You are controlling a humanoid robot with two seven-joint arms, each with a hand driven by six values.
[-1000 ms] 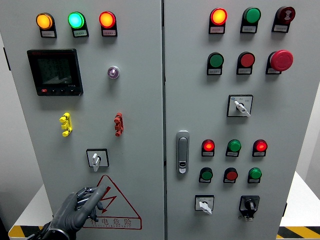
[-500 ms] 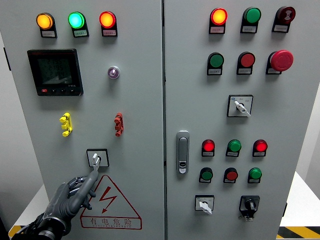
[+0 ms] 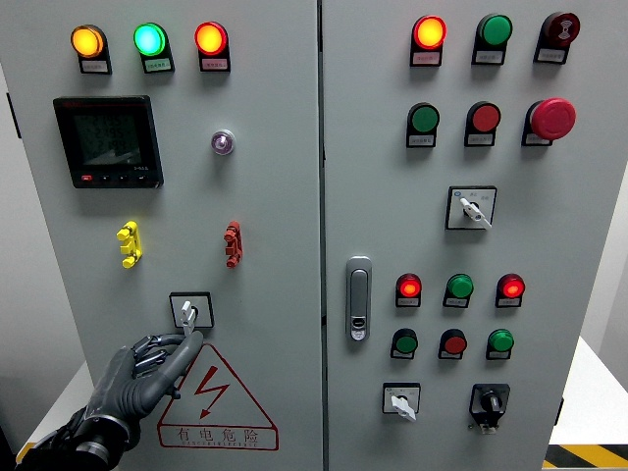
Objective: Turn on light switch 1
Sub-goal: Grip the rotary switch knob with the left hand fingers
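Low on the left cabinet door, the left hand (image 3: pixel 137 378) reaches up with its forefinger stretched out, the other fingers loosely curled, holding nothing; its fingertip touches the lower edge of the rotary switch (image 3: pixel 189 311). Just beneath sits a red warning triangle (image 3: pixel 218 402). Yellow clip (image 3: pixel 129 244) and red clip (image 3: pixel 232 244) sit above.

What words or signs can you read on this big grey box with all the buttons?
"有电危险", under a lightning bolt: on the red warning triangle beside the left hand.
Small labels under the lamps and buttons, like the green lamp: too small to read.
Screen of the black meter: too blurred to read.
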